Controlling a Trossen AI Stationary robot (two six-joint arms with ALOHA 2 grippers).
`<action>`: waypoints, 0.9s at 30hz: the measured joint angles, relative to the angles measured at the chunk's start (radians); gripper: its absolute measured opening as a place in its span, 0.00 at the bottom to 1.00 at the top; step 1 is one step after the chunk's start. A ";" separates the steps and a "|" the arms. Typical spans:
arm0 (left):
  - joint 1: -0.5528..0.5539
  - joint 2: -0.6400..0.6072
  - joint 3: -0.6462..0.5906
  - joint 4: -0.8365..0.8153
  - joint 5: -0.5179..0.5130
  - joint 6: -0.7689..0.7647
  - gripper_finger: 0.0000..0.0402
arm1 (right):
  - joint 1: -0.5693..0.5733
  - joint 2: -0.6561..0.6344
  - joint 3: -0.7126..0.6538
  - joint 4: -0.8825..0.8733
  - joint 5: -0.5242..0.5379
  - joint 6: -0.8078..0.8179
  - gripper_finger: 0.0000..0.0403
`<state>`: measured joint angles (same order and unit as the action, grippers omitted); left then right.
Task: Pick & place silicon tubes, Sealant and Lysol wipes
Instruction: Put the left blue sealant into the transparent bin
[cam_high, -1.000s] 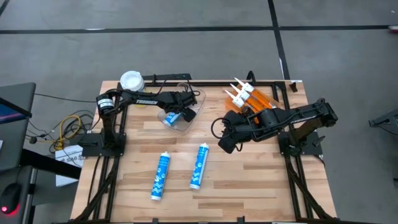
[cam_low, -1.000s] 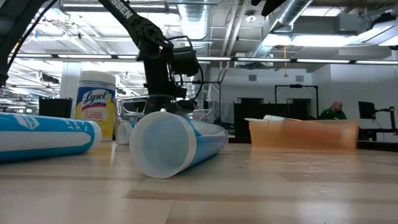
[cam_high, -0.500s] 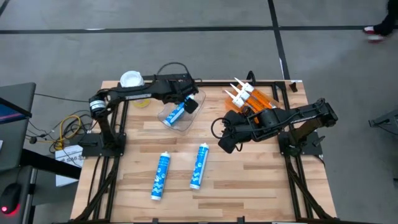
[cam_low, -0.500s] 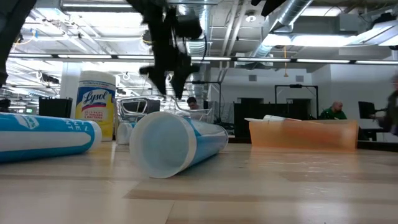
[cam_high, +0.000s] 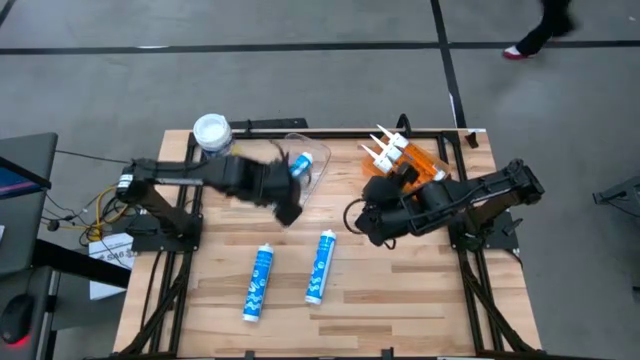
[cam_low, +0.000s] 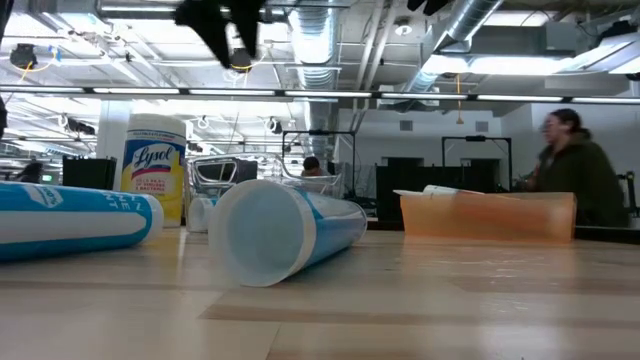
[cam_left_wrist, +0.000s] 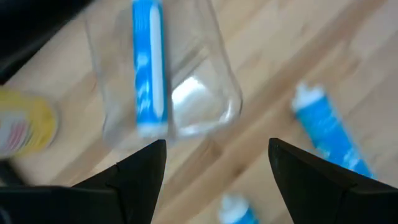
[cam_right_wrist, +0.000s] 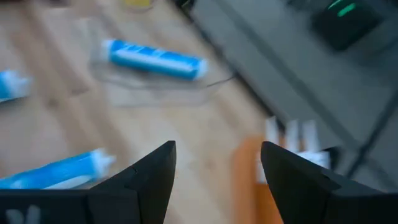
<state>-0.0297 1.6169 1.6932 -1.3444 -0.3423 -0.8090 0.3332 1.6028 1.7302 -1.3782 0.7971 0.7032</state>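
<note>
The left claw (cam_high: 288, 210) hangs with its fingers spread wide and nothing between them, just beside the near edge of the clear tray (cam_high: 318, 165), which serves here as the landmark. One blue tube (cam_high: 299, 166) lies inside that tray. Two more blue tubes (cam_high: 259, 282) (cam_high: 320, 266) lie side by side on the worktop (cam_high: 400, 290), nearer the front edge than the tray, with nothing between them and the left claw. The Lysol wipes (cam_high: 212, 132) stand upright at the back left corner, to the tray's left. The right claw (cam_high: 375, 228) hovers to the tray's right, fingers also spread and empty. Behind it, an orange bin (cam_high: 428, 163) holds three orange cartridges (cam_high: 388, 150) with white nozzles. In the low view a person (cam_low: 577, 170) shows beyond the worktop.
</note>
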 joint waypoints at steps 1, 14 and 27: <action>-0.036 0.000 0.000 -0.036 -0.016 -0.030 0.69 | 0.009 0.000 0.000 -0.021 0.046 0.003 0.56; -0.354 -0.008 -0.095 -0.115 -0.016 -0.370 0.69 | 0.103 -0.132 -0.121 -0.181 0.306 0.110 0.56; -0.477 -0.008 -0.244 0.064 0.148 -0.619 0.69 | 0.327 -0.610 -0.652 0.323 0.311 -0.019 0.56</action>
<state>-0.5064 1.6089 1.4490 -1.2806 -0.1939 -1.4283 0.6604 0.9927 1.0781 -1.0555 1.1080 0.6840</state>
